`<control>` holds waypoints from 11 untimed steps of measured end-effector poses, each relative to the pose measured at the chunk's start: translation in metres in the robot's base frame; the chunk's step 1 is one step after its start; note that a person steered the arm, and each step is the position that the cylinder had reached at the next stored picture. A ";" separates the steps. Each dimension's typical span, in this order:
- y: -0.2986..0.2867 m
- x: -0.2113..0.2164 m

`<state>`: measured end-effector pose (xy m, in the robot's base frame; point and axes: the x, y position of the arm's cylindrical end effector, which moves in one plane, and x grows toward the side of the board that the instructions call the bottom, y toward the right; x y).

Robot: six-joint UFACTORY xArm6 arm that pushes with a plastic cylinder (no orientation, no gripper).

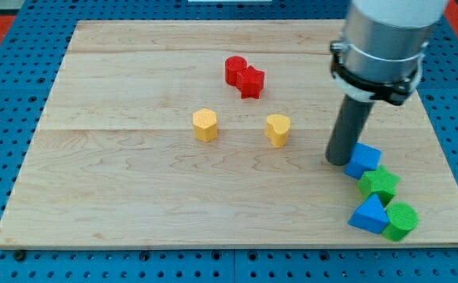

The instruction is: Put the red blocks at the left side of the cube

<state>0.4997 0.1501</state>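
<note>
My tip (338, 160) rests on the worktop (134, 204) just at the left edge of the blue cube (363, 160), touching it or nearly so. There is no hand on this arm, only the dark rod under a grey cylinder with a black collar, so there is no grip to be wide, narrow or holding.

The two red blocks sit well apart from the cube, toward the view's top centre: a rounded red block (234, 69) and a red star (251, 82) pressed against each other. Below them in the view lie two yellow blocks, a yellow hexagon (204, 124) and a yellow heart (277, 129), near each other but apart.

At the view's lower right, the cube heads a tight chain: a green star (380, 184) touches its lower side, a blue wedge (369, 215) comes next, and a green cylinder (402, 220) sits beside the wedge near the board's edge.

The worktop is pale wood in glued planks with visible grain, lying on a blue pegboard (9, 118) of regular holes. The blocks look like matte plastic.
</note>
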 end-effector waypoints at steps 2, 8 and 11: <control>0.032 -0.046; -0.165 -0.211; -0.126 -0.136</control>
<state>0.3634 0.0241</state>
